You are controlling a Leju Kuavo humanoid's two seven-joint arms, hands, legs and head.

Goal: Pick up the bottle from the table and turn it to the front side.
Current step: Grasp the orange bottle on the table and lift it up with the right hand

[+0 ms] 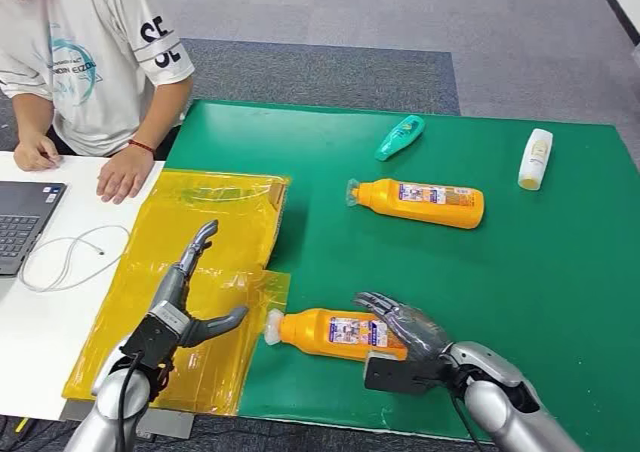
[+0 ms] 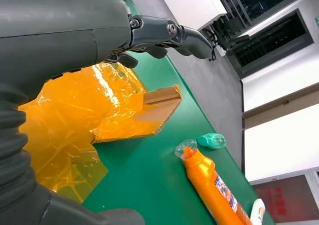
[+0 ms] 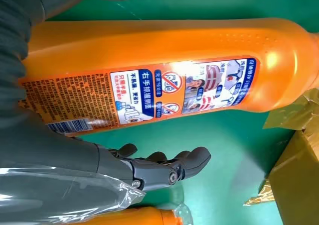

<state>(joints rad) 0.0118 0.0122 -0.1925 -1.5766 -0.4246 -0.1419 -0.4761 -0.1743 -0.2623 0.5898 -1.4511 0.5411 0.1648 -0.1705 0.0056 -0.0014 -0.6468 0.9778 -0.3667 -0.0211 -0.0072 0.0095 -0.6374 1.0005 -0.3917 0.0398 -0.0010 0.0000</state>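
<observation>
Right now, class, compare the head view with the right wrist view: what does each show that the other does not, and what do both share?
Head view only: the person at the laptop, the teal bottle, the white bottle, and the left hand spread above the yellow film.

Right wrist view only: the label's fine print, warning icons and barcode, readable close up.

Both: the near orange bottle lying on the green mat, with the right hand at its base end.
</observation>
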